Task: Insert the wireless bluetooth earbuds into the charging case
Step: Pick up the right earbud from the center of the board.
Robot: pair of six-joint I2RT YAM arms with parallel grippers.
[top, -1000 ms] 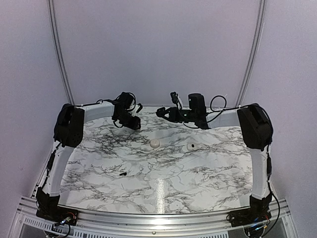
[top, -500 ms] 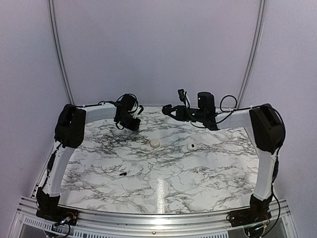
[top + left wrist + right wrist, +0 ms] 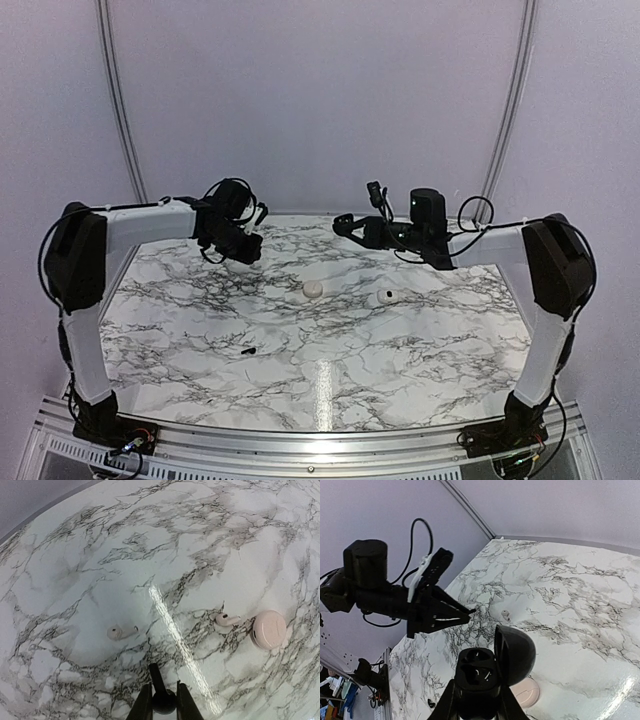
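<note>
my left gripper [image 3: 163,700] is clenched on one black earbud [image 3: 156,676]. its thin stem pokes out past my fingertips and its round body is pinched between them, held up off the marble table [image 3: 420,360]. my right gripper [image 3: 475,700] is clamped on the black round charging case, whose lid [image 3: 515,652] is swung up, showing two dark sockets inside. from above, a cream pebble [image 3: 314,289] sits near the middle of the table, a little toward 12 o'clock. it is lying flat with its lid down, and neither of my hands touches it. my left hand hangs at the pebble's 10 o'clock and my right hand at its 1 o'clock, both near the far edge and well apart from it. the white squarish piece [image 3: 385,296] with a dark spot lies near the pebble at its 3 o'clock, with a gap between them. the second black earbud [image 3: 248,352] lies loose on the marble at the pebble's 7 o'clock, well apart from it and toward my left base.
</note>
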